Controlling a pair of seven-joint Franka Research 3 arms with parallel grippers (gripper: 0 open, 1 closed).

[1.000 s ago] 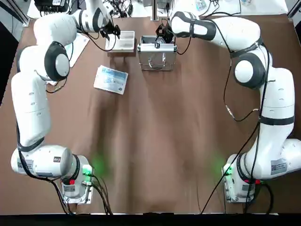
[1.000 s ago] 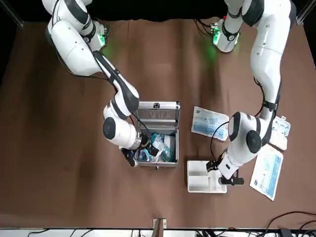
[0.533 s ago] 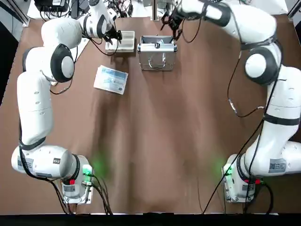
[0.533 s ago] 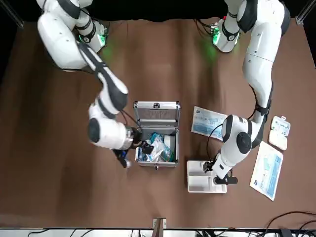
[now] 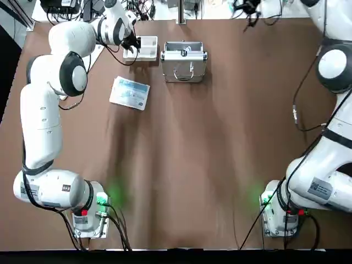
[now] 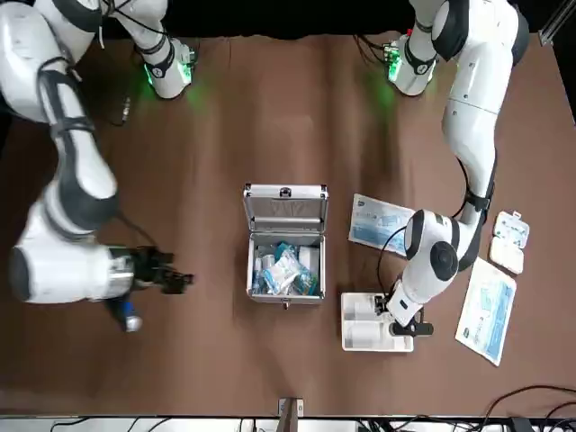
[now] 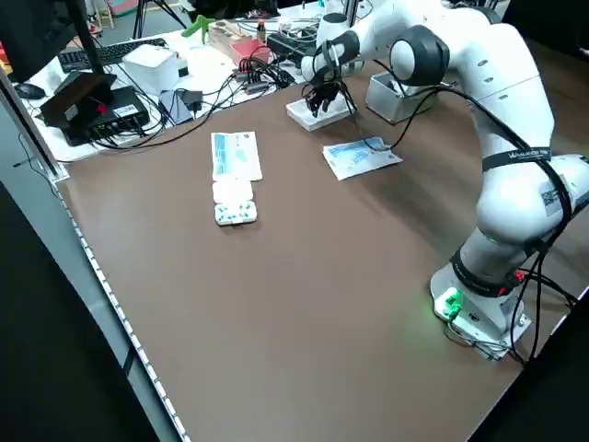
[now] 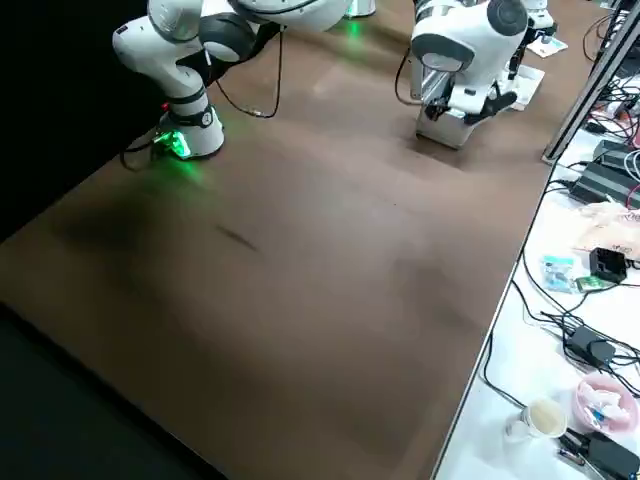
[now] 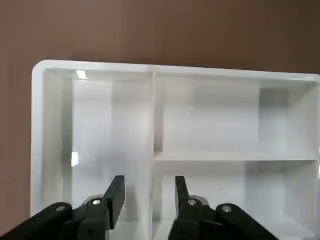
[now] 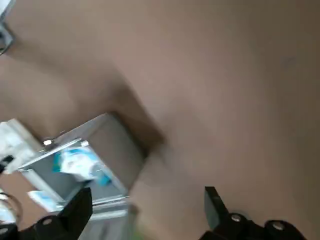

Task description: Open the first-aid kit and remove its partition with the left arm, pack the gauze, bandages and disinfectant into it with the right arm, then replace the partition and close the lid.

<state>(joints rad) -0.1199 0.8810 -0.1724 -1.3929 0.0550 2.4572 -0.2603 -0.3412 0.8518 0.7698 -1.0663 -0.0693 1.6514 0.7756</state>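
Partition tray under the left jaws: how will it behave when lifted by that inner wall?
The partition looks like thin, rigid white plastic, so probably light and stiff. The left gripper straddles one divider wall off-centre, so the tray may tilt when lifted. Its glossy walls might slip in the jaws.

Small boxy silver aluminium first-aid kit (image 6: 286, 261) sits open on the brown worktop, lid (image 6: 285, 205) raised upright, loop handle on it. Blue-white packets fill the inside. White plastic partition tray (image 6: 373, 321) with compartments lies flat just beside the kit, empty, outside it.
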